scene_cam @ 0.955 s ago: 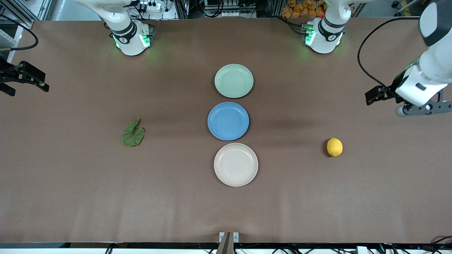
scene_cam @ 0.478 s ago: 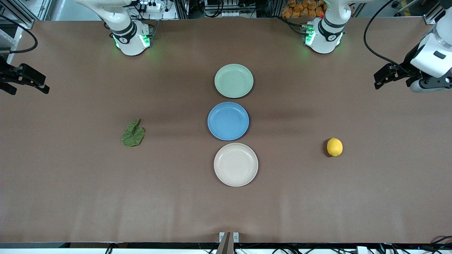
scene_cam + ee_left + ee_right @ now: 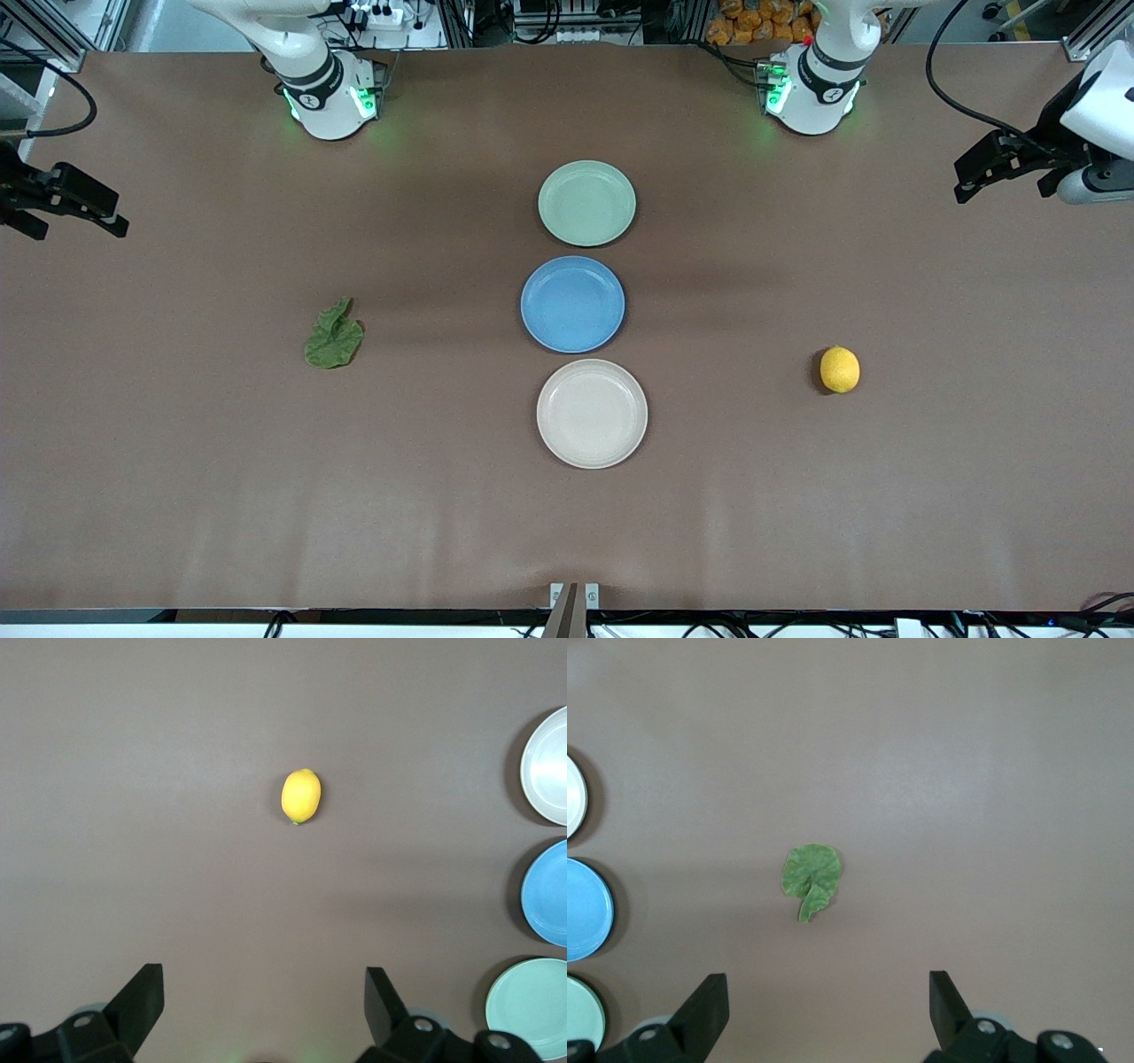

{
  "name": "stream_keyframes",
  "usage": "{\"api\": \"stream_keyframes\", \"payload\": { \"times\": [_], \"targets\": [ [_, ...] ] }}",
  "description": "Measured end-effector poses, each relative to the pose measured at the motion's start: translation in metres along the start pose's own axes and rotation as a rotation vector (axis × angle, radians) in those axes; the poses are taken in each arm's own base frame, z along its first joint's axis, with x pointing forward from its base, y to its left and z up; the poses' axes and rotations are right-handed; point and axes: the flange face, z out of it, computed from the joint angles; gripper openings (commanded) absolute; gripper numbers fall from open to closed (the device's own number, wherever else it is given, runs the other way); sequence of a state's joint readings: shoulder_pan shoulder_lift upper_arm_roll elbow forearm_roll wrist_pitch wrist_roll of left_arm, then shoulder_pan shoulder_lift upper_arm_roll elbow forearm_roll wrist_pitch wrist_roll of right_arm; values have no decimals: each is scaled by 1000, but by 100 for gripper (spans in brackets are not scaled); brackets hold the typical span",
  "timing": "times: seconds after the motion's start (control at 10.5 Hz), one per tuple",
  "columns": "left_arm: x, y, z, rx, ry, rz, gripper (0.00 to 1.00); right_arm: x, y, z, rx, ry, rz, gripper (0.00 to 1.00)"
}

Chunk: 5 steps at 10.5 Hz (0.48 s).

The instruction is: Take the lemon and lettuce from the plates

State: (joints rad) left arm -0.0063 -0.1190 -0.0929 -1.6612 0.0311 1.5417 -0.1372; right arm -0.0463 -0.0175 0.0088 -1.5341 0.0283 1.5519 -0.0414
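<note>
The yellow lemon (image 3: 839, 369) lies on the bare table toward the left arm's end, also in the left wrist view (image 3: 301, 796). The green lettuce (image 3: 334, 335) lies on the bare table toward the right arm's end, also in the right wrist view (image 3: 810, 877). The mint plate (image 3: 586, 203) and the beige plate (image 3: 592, 413) are empty. My left gripper (image 3: 974, 173) (image 3: 263, 992) is open and empty, high over the table's edge at its own end. My right gripper (image 3: 97, 213) (image 3: 828, 997) is open and empty over the edge at its own end.
An empty blue plate (image 3: 572, 304) sits between the mint and beige plates in a row down the table's middle. The arm bases (image 3: 330, 93) (image 3: 811, 89) stand along the table's edge farthest from the front camera.
My left arm has risen and drawn back toward its own end of the table, away from the lemon. The right gripper has barely shifted. Lemon, lettuce and plates have not moved.
</note>
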Motion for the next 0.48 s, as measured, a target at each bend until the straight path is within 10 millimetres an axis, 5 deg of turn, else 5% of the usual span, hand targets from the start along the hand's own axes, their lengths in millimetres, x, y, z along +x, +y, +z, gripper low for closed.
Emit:
{"api": "stream_keyframes", "payload": {
  "times": [0.48],
  "targets": [
    [14, 2, 26, 1, -52, 21, 100, 1, -1, 0, 0, 10, -1, 100]
  ]
}}
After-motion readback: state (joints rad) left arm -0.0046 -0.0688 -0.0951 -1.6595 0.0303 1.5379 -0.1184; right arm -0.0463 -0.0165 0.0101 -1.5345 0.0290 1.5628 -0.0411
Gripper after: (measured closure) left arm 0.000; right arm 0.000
